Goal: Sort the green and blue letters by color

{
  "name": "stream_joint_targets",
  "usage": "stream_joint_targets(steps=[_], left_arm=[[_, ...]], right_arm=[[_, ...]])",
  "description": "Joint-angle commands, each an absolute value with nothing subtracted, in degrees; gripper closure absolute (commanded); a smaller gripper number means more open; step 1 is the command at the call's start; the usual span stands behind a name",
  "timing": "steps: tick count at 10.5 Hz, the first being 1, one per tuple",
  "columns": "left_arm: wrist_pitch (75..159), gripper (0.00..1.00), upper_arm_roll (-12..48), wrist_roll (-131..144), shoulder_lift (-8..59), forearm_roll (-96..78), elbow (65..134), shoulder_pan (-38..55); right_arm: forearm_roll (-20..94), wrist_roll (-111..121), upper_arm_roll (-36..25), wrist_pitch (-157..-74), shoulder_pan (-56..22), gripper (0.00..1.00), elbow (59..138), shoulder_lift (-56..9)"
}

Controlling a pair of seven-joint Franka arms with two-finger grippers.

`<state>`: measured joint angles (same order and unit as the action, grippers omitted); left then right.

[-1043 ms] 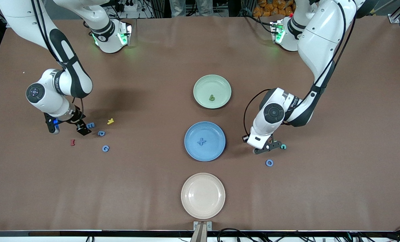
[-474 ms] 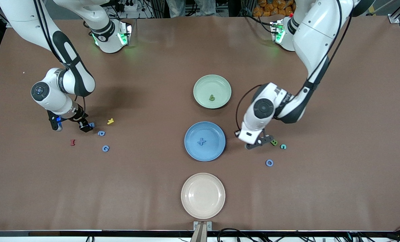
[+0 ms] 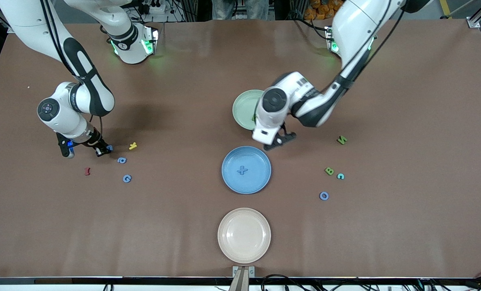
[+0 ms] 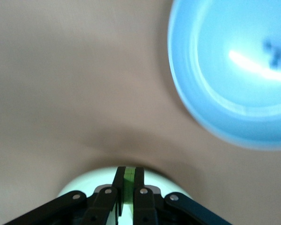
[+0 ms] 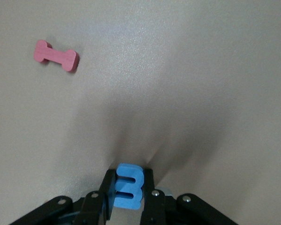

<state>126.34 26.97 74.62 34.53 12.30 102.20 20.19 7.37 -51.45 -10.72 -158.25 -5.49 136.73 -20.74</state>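
Note:
My left gripper (image 3: 280, 140) is shut on a leaf green letter (image 4: 128, 183) over the rim of the green plate (image 3: 243, 106) that faces the blue plate (image 3: 246, 184). The blue plate holds one blue piece (image 3: 242, 170). My right gripper (image 3: 104, 150) is shut on a blue letter (image 5: 129, 186) low at the table, at the right arm's end. Two more blue letters (image 3: 121, 160) (image 3: 127, 178) lie close by. Green letters (image 3: 341, 140) (image 3: 329, 171), a teal one (image 3: 340, 176) and a blue ring (image 3: 324, 196) lie toward the left arm's end.
A yellow letter (image 3: 132, 146) and a dark red letter (image 3: 87, 171) lie near the right gripper; the red one also shows in the right wrist view (image 5: 56, 55). A pale pink plate (image 3: 244, 235) stands nearest the front camera. The left arm covers part of the green plate.
The left gripper has swung from beside the green and teal letters over to the green plate's rim, uncovering a green letter. The right gripper has closed on the blue letter beside it.

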Motion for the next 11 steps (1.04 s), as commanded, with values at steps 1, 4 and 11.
stream_joint_targets(steps=[1, 4, 11], left_arm=[[121.5, 1.0, 27.4, 82.7, 33.9, 12.9, 101.5, 27.2], [119.9, 0.0, 27.2, 85.3, 34.5, 13.5, 101.0, 28.4], [120.8, 0.0, 26.5, 75.6, 34.1, 16.4, 100.6, 13.0]], right_arm=[[6.6, -52.0, -9.9, -158.9, -4.7, 0.89, 136.5, -21.3], [5.3, -39.4, -9.8, -155.4, -5.0, 0.96, 133.4, -20.2], [5.4, -15.0, -7.5, -137.2, -11.1, 0.97, 116.1, -20.6]])
